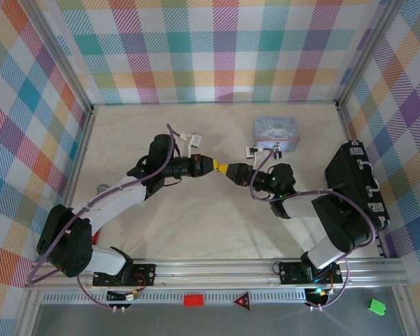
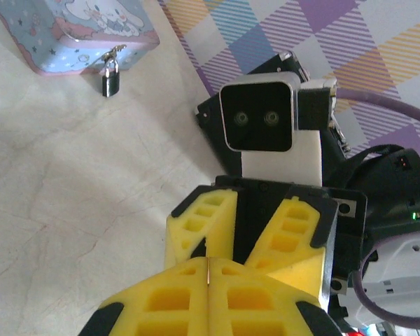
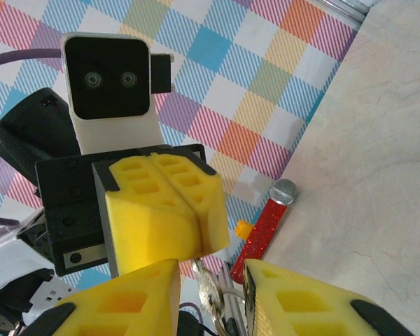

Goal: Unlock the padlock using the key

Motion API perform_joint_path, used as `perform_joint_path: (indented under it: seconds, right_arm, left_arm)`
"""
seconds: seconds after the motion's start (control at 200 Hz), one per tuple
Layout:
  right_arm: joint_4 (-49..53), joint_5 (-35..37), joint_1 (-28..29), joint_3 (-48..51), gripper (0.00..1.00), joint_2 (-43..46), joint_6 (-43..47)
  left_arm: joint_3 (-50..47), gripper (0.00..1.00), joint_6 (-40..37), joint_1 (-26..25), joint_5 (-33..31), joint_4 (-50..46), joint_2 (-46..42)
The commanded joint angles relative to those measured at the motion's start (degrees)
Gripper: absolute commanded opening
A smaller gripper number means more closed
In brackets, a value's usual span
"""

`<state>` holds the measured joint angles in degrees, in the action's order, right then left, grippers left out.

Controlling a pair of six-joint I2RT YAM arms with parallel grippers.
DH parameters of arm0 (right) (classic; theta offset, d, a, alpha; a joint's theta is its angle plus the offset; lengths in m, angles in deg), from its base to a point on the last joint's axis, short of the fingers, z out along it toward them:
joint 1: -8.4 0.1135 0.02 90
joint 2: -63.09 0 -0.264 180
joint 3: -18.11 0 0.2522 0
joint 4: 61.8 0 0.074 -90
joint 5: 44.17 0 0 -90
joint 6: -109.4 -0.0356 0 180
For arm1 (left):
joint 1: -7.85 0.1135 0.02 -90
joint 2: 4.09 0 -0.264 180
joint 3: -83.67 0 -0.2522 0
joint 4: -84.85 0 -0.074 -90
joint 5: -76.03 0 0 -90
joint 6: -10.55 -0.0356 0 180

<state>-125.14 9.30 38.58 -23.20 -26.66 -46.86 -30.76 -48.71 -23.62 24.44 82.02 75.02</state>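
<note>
The tiny dark padlock [image 2: 110,82] with a silver shackle hangs from the front latch of the pastel blue cartoon tin [image 2: 63,31], which stands at the back right of the table [image 1: 276,130]. My left gripper [image 2: 208,264] is shut on the key; a thin brass edge shows in the seam between its pads. In the right wrist view the silver key [image 3: 210,288] and its ring dangle below the left gripper [image 3: 196,220]. My right gripper [image 3: 210,276] is open around the key, with a finger on either side. Both grippers meet tip to tip over mid-table [image 1: 220,168].
A big black case [image 1: 357,185] lies along the right wall. A red glitter toy microphone [image 3: 269,225] and a small orange piece [image 3: 243,228] lie by the left wall. Bare tabletop [image 1: 217,224] stretches in front of the grippers.
</note>
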Motion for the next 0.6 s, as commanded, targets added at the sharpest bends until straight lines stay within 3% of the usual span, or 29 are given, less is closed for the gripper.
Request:
perform_joint_path:
  seconds: [0.0,0.315,0.595]
  right_arm:
    - [-3.41,-1.20,0.49,0.11,0.29,0.37,-0.30]
    - [-2.40,-1.70,0.72,-1.10,0.22,1.23,-0.10]
    - [-2.18,-1.96,0.76,-2.06,0.10,1.36,-0.93]
  left_arm:
    - [0.37,0.00,1.29,0.17,0.03,3.22,-0.93]
    - [0.38,0.00,1.54,0.17,1.49,3.39,-0.43]
    - [0.06,0.00,1.67,0.09,3.04,4.00,0.17]
